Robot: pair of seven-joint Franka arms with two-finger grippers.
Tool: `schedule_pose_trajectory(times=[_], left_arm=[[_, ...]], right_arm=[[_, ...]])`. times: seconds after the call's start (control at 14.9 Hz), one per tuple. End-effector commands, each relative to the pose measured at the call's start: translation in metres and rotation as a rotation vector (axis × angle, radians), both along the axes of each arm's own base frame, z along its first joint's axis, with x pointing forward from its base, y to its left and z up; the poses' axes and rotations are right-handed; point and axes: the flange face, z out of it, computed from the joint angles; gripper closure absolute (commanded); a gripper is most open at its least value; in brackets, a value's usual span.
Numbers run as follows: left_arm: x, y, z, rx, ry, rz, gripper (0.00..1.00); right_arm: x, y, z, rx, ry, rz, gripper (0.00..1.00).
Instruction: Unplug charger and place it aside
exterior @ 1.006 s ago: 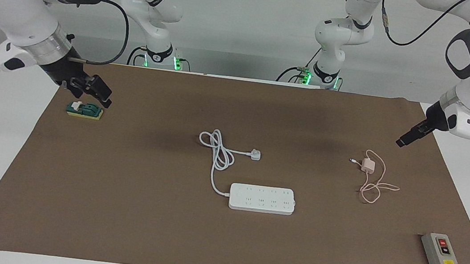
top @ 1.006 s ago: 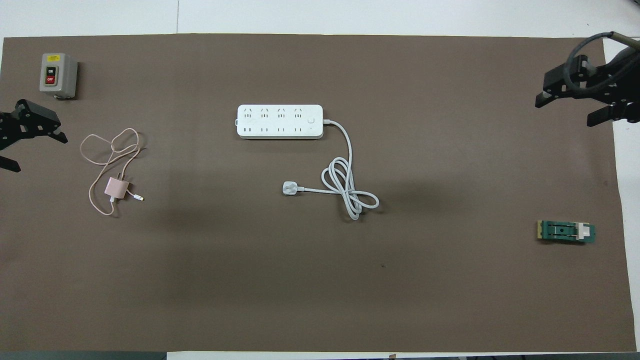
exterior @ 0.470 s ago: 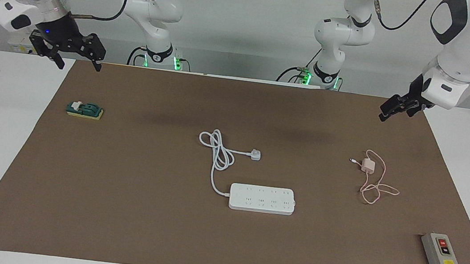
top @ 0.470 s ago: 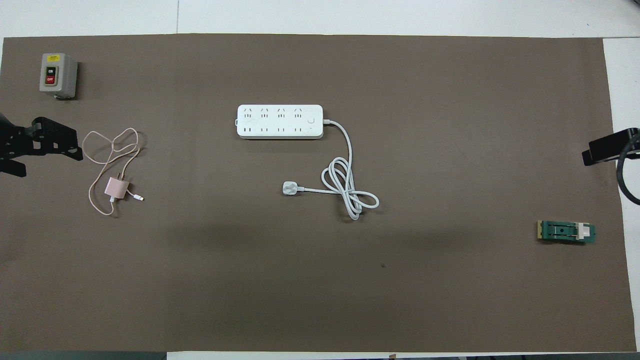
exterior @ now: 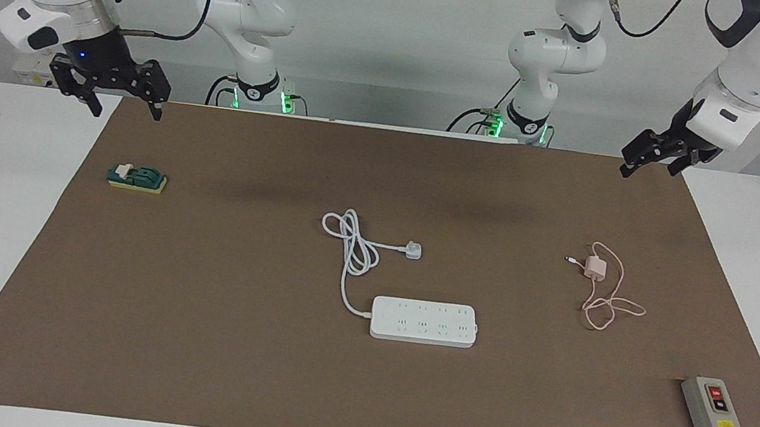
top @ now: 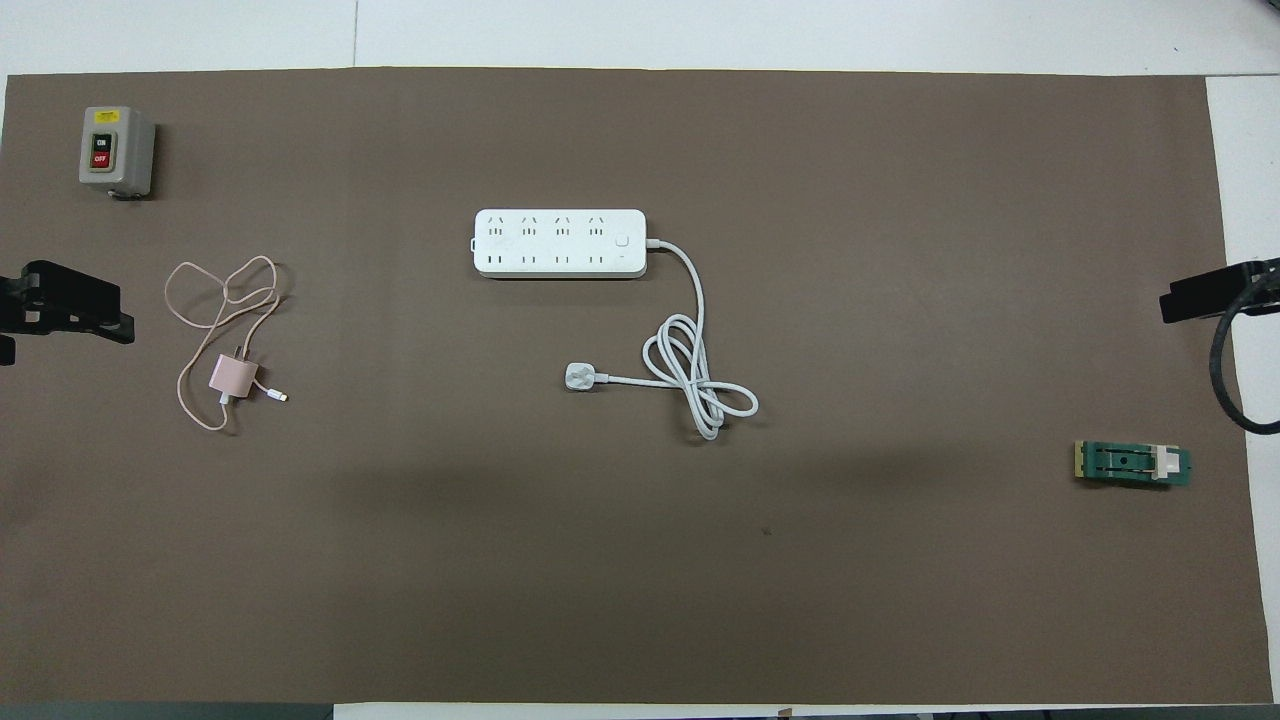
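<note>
The charger (exterior: 595, 269) lies unplugged on the counter (exterior: 191, 335), well apart from the power strip (exterior: 424, 321) (both grippers raised): left gripper (exterior: 653, 159) and right gripper (exterior: 124, 99) spread apart, empty.

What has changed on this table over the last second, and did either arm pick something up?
Only the arms moved. The right gripper rose and drew back toward the robots' edge of the brown mat; the left gripper pulled back likewise. Neither took hold of anything; both are open. The pale pink cube charger, white power strip and grey button box stayed put.

Matt brown paper mat (exterior: 191, 335)
</note>
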Motion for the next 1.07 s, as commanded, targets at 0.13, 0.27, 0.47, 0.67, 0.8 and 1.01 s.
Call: schedule_pose_trajectory(times=[0.13,0.27,0.47,0.67,0.8,1.01], left_arm=[[0.003,-0.003,-0.013,-0.013,0.036,-0.036,0.00],[0.004,-0.006,-0.009,-0.007,0.015,-0.043,0.00],[0.003,-0.004,-0.013,-0.009,0.021,-0.067,0.00],[0.004,-0.005,-0.016,-0.009,0.017,-0.073,0.00],[0.005,-0.006,-0.018,-0.009,0.015,-0.082,0.00],[0.004,-0.019,-0.019,0.009,0.015,-0.111,0.00]], right_arm=[[-0.009,-0.012,-0.003,0.004,0.027,-0.025,0.00],[-0.014,-0.015,-0.003,0.019,0.058,-0.034,0.00],[-0.020,-0.011,-0.004,0.034,0.097,-0.037,0.00],[-0.020,-0.011,-0.004,0.031,0.101,-0.040,0.00],[-0.020,-0.010,-0.005,0.022,0.101,-0.039,0.00],[-0.021,-0.011,-0.006,0.019,0.100,-0.039,0.00]])
